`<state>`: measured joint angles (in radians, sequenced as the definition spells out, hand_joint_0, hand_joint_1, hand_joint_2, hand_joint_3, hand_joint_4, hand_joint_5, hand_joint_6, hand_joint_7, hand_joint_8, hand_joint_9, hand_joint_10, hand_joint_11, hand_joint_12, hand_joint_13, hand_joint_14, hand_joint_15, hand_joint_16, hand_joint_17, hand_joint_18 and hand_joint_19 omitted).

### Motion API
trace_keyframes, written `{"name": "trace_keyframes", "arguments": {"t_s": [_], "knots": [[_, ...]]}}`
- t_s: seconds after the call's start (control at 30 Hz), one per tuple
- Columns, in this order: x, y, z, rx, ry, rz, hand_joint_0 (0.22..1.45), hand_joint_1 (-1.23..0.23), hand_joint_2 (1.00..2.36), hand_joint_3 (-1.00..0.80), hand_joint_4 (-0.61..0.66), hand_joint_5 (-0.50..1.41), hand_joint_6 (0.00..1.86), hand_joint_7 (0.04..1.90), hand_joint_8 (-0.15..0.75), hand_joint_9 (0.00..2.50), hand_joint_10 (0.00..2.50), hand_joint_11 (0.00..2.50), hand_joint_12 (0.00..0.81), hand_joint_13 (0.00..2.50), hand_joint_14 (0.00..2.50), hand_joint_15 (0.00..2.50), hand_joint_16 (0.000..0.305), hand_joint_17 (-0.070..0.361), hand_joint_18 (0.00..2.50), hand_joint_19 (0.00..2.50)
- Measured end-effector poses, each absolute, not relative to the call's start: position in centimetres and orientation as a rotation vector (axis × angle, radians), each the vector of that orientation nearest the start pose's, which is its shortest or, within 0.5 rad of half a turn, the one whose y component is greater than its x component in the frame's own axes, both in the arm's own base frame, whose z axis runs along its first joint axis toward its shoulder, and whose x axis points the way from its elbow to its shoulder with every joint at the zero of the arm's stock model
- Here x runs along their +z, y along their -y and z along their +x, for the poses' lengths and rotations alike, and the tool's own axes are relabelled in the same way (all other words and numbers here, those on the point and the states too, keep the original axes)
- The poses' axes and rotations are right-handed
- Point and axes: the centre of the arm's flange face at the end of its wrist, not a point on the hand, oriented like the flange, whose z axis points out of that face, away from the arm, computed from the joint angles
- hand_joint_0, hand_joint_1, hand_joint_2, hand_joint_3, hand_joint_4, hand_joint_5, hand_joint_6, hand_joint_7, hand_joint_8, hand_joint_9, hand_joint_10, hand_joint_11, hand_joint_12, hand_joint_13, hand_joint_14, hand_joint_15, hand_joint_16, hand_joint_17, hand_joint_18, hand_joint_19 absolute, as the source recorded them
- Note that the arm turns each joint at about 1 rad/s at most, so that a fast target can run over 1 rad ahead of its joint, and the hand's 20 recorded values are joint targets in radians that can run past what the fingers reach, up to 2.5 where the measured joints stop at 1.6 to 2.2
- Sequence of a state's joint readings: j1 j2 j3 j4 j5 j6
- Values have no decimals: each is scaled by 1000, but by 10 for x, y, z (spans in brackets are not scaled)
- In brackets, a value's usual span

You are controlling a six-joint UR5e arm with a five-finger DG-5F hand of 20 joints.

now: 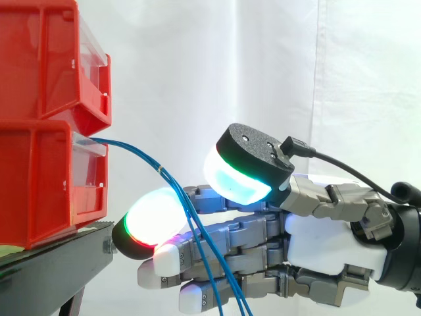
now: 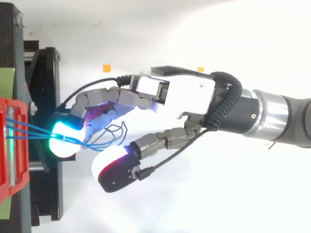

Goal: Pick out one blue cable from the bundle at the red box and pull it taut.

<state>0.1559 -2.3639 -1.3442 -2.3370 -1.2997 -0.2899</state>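
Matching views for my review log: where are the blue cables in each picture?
Side view: blue cables leave the stacked red bins at left, arcing down to the bottom edge.
Top view: cables at left edge, from those bins to the robot hand.
Shared landmark: the red bins.

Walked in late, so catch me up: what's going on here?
A robot hand reaches toward the lower of two stacked red bins on a black stand. Blue cables come out of that bin and sag across its outstretched fingers. The thumb stands apart above them; no cable is pulled taut yet.
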Motion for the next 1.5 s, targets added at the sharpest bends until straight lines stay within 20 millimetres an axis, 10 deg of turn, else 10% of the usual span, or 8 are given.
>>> {"name": "trace_keyframes", "arguments": {"t_s": [1.5], "knots": [[186, 44, 772, 1069, -1073, 902, 630, -470, 1013, -325, 31, -65, 528, 1334, 278, 815, 13, 328, 289, 631, 8, 229, 36, 81, 486, 584]]}}
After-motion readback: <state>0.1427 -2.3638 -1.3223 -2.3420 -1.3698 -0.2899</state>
